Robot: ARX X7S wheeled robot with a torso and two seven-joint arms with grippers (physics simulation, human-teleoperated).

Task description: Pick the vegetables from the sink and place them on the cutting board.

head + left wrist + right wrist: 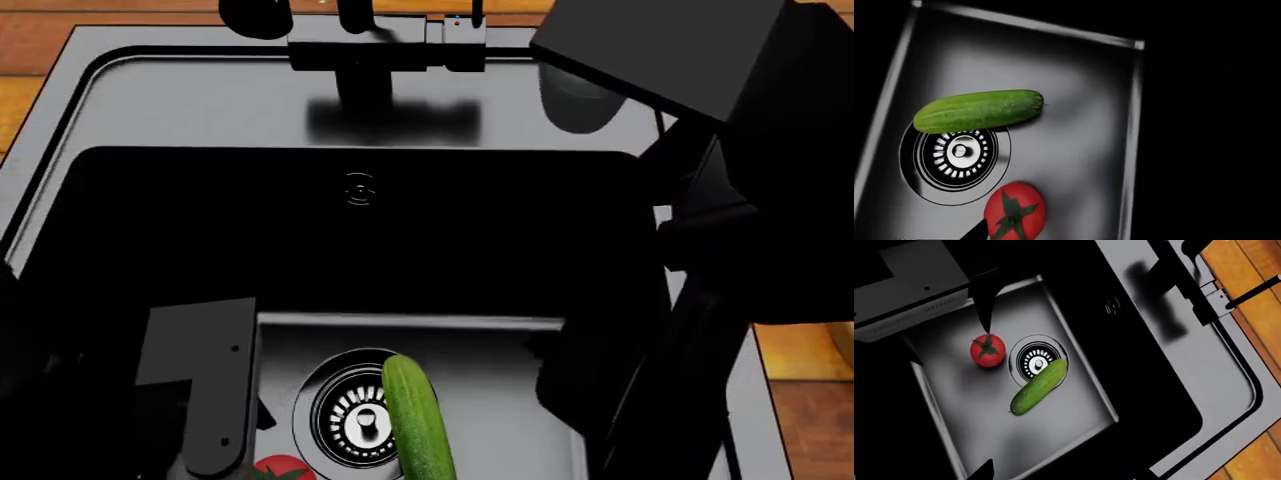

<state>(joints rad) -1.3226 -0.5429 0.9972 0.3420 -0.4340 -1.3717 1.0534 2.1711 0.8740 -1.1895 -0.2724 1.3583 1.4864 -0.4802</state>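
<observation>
In the left wrist view the red tomato (1014, 211) and the green cucumber (979, 111) lie on the floor of the sink (1074, 150). The cucumber rests partly over the drain (957, 152). My left gripper (1067, 235) is open low in the basin, and one fingertip (977, 231) sits right beside the tomato; the other is lost against the dark wall. My right gripper (1059, 475) hangs open high over the sink, well away from both vegetables, with one fingertip (984, 470) showing. The cutting board is not clearly in view.
The black faucet (360, 50) stands behind the basin, on the grey steel rim (174, 100). Orange-brown countertop (1254, 270) surrounds the sink. My right arm (747, 200) fills the right side of the head view. A pale sliver (843, 345) shows at that view's right edge.
</observation>
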